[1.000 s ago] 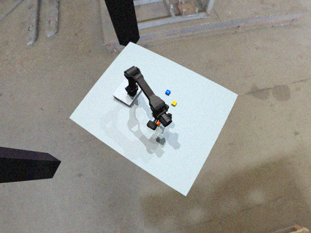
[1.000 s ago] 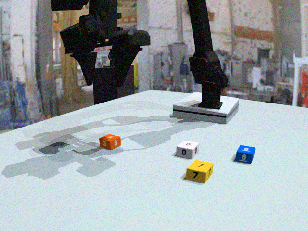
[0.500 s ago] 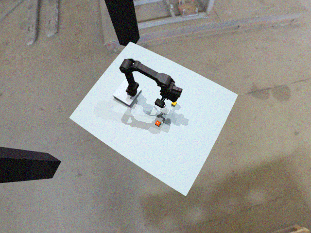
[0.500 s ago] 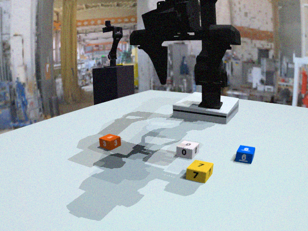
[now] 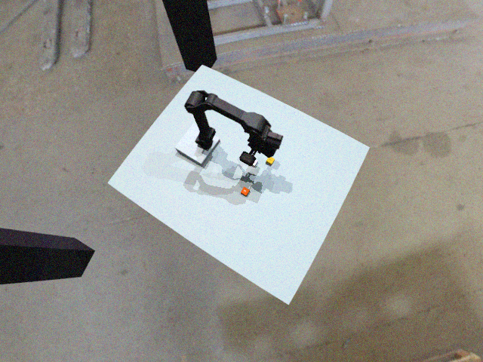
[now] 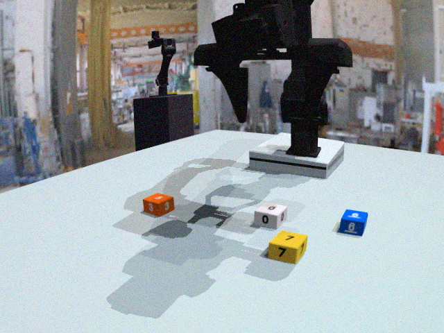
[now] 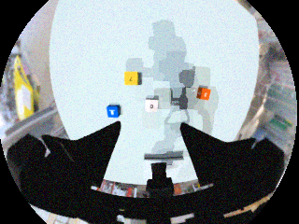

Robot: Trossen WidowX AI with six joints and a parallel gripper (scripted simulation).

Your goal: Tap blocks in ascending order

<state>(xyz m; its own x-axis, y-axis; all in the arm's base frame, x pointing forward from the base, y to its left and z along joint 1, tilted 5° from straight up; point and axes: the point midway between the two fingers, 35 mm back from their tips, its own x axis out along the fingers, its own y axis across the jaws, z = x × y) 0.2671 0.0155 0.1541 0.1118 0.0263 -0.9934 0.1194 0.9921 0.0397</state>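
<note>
A white block (image 5: pixel 255 164) (image 6: pixel 270 216) (image 7: pixel 151 105) shows 0. An orange block (image 5: pixel 244 191) (image 6: pixel 157 205) (image 7: pixel 204 93) shows 3 and sits apart from the others. A blue block (image 6: pixel 353 223) (image 7: pixel 113 111) shows 6; the arm hides it in the top view. A yellow block (image 5: pixel 269 161) (image 6: pixel 287 247) (image 7: pixel 131 78) shows 7 and sits near the white one. My gripper (image 6: pixel 266 120) (image 7: pixel 151 125) is open and empty, high above the table. In the wrist view, the white block lies just beyond the gap between the fingertips. No fingertip touches a block.
The arm's white base plate (image 5: pixel 189 151) (image 6: pixel 272 148) stands on the pale table (image 5: pixel 265 241) (image 6: pixel 71 250), behind the blocks in the exterior view. The arm's shadows fall across the table around the white and orange blocks. A dark pedestal (image 6: pixel 150 121) stands beyond the table.
</note>
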